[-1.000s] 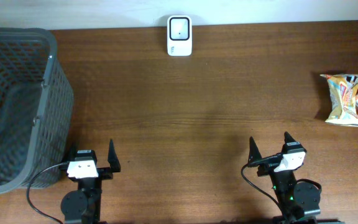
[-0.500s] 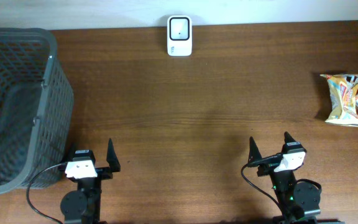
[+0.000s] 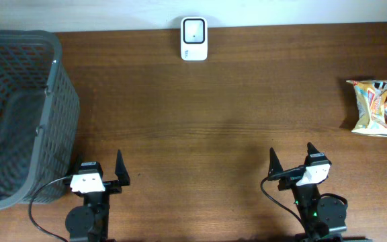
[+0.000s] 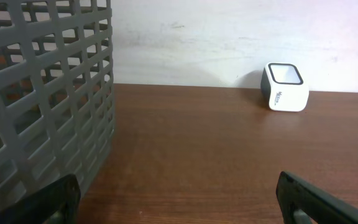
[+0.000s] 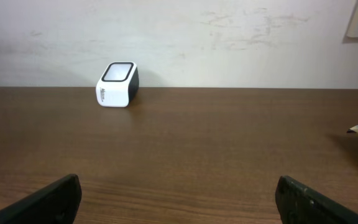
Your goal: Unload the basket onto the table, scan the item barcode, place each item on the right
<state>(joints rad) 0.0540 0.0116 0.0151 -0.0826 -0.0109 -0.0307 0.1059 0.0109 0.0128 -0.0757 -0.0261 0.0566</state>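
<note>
Leftmost, a grey basket (image 3: 19,114) stands beside the left pincer (image 3: 99,168), jaws wide, empty. A white scanner (image 3: 194,39) sits at the far edge of the tabletop (image 3: 213,114), lettering illegible. The right pincer (image 3: 291,156) gapes empty too. At far right lie snack packets (image 3: 373,107), print unreadable.

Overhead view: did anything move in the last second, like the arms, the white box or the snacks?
Nothing visibly changed. The left arm and right arm rest at the near edge, jaws open and empty; the white scanner, grey basket and snack packets lie where they were.
</note>
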